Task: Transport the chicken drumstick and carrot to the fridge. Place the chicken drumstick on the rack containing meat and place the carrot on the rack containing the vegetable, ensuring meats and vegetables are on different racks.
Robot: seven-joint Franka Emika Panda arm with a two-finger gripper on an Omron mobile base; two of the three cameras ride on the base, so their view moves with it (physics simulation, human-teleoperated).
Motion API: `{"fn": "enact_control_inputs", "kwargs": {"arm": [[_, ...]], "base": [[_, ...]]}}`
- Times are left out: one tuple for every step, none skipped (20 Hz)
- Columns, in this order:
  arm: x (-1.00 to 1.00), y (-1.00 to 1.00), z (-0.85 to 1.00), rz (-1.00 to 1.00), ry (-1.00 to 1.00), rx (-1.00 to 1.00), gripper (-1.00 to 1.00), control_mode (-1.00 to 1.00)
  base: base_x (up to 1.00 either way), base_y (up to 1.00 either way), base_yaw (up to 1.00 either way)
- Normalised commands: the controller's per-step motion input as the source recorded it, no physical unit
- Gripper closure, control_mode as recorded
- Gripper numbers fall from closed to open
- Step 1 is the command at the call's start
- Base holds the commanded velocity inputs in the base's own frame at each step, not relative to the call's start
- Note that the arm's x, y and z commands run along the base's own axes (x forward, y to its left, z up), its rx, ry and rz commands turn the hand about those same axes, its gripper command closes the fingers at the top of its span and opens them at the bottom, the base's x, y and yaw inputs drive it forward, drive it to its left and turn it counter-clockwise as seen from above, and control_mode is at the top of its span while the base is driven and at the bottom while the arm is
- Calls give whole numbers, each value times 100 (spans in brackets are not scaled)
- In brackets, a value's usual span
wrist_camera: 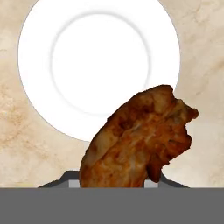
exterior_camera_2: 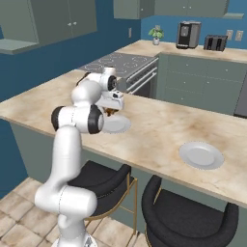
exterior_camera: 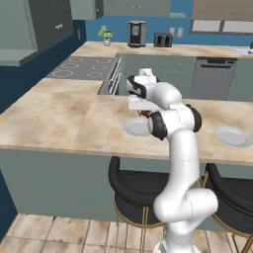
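The pincer (wrist_camera: 117, 181) is clamped on the chicken drumstick (wrist_camera: 138, 140), which juts past its tips above the white plate (wrist_camera: 98, 65); carried fast, that overhang could slip free.

Two white plates (exterior_camera: 232, 136) (wrist_camera: 98, 65) lying on marble counter (exterior_camera: 59, 118); coffee maker (exterior_camera: 137, 33), toaster (exterior_camera: 163, 40) standing far back

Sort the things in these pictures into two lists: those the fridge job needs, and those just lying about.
Job: chicken drumstick, held in the gripper above a white plate.
Lying about: second plate, coffee machine, toaster, potted plant, stools.
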Motion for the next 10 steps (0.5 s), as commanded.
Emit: {"fn": "enact_control_inputs", "kwargs": {"arm": [[-100,-11,76,2,-12,0,100,-100],[-100,-12,68,2,-15,0,100,-100],[-100,-14,61,2,-20,0,100,-100],[-100,-13,51,2,-18,0,100,-100],[-100,-16,37,3,-22,0,100,-100],[-100,-15,24,3,-23,0,100,-100],[-100,-14,6,3,-24,0,100,-100],[-100,-13,1,3,-25,0,100,-100],[-100,-9,22,3,-25,0,100,-100],[-100,-10,54,3,-21,2,100,-100]], "base": [[0,0,0],[0,0,0],[0,0,0],[0,0,0],[0,0,0],[0,0,0],[0,0,0],[0,0,0],[0,0,0],[0,0,0]]}}
